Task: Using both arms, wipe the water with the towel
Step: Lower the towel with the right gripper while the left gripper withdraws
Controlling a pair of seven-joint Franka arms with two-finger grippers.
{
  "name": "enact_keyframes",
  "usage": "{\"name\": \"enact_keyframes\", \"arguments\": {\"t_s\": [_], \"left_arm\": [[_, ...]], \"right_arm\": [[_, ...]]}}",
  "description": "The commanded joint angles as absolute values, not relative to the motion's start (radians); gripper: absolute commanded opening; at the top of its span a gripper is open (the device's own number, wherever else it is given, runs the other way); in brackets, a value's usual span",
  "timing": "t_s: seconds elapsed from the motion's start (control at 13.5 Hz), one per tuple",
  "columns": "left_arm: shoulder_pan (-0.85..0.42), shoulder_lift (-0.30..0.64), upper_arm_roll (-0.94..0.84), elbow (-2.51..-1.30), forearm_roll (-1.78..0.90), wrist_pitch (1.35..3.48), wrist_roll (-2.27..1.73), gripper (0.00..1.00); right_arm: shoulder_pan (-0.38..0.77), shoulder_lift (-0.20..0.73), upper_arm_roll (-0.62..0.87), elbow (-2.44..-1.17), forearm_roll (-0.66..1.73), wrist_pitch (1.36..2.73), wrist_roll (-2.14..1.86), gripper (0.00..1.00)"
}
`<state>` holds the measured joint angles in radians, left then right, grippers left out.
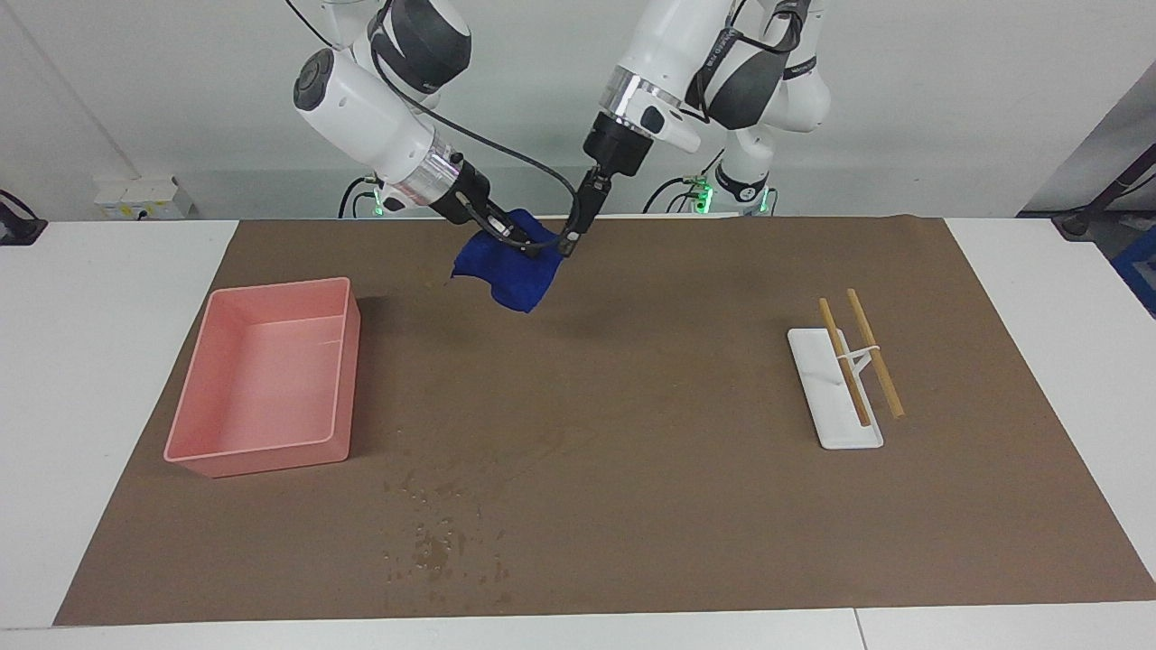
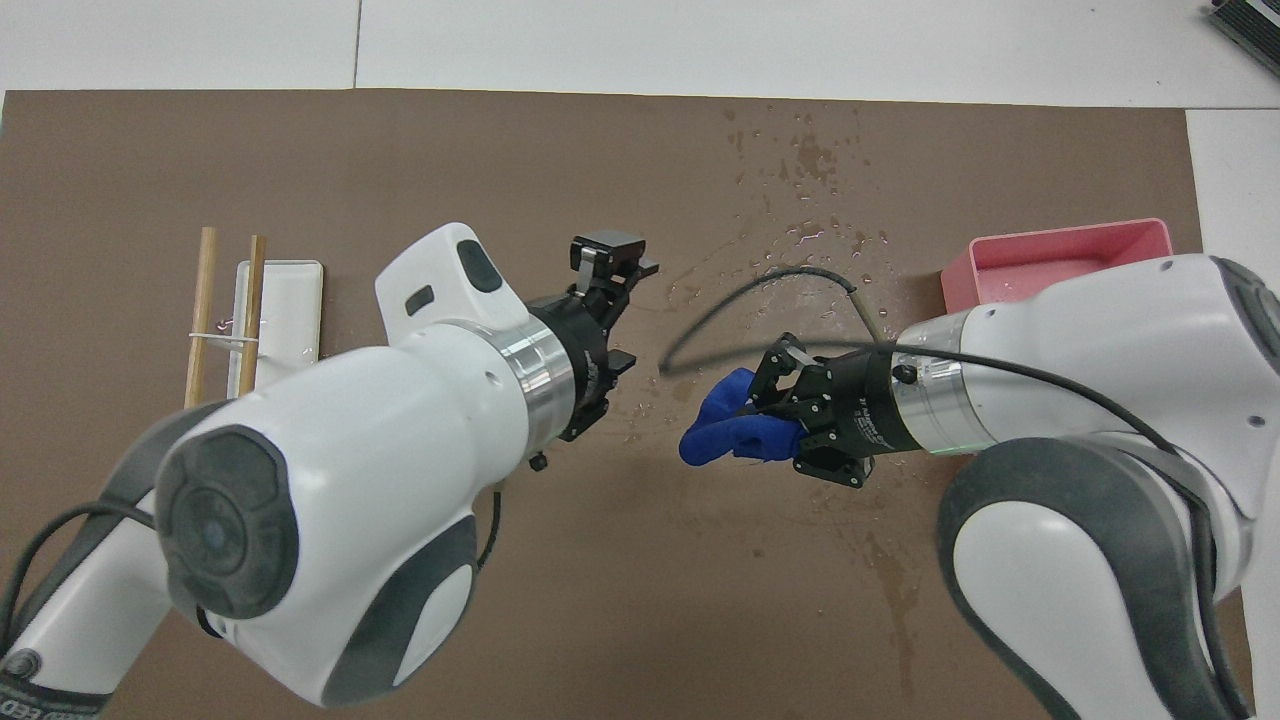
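Fingers of the right gripper (image 1: 517,242) pinch the towel (image 1: 506,271), which hangs below them clear of the mat (image 1: 686,506), while the left gripper (image 1: 572,242) beside it stands parted and empty, so carrying falls to one arm, water (image 1: 442,542) far off.

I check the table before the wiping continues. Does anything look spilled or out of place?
Yes. Water lies spilled as dark droplets on the brown mat, farther from the robots than the pink tray. The towel is not on it: it hangs from the right gripper, well above the mat.
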<state>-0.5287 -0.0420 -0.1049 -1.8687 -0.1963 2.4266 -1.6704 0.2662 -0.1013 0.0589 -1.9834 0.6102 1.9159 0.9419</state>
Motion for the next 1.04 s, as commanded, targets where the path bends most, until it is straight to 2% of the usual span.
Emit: {"name": "enact_keyframes", "arguments": {"t_s": [0.0,0.15,0.37,0.52,0.67,0.96], "left_arm": [[-0.415,-0.063,-0.110,-1.873,-0.204,2.330,-1.449,1.00],[-0.344,-0.064,-0.107,-1.875,-0.204,2.292,-1.300,1.00],[-0.237,-0.075,-0.103,-1.873,-0.199,2.176,-0.898,1.00],[-0.183,-0.077,-0.101,-1.856,-0.193,2.085,-0.658,1.00],[-0.137,-0.071,-0.103,-1.806,-0.129,1.967,-0.469,1.00],[-0.098,-0.042,-0.103,-1.688,-0.016,1.725,-0.148,1.00]], "right_arm": [[0.247,-0.184,0.057,-2.142,0.530,1.928,0.707,0.00],[0.215,-0.177,0.058,-2.175,0.485,1.983,0.565,0.00],[0.235,-0.066,0.060,-2.218,0.445,2.022,0.445,0.00],[0.242,-0.014,0.061,-2.294,0.445,2.164,0.428,0.00],[0.250,0.006,0.061,-2.342,0.445,2.250,0.390,0.00],[0.146,0.066,0.058,-2.345,0.442,2.334,0.131,0.00]]}}
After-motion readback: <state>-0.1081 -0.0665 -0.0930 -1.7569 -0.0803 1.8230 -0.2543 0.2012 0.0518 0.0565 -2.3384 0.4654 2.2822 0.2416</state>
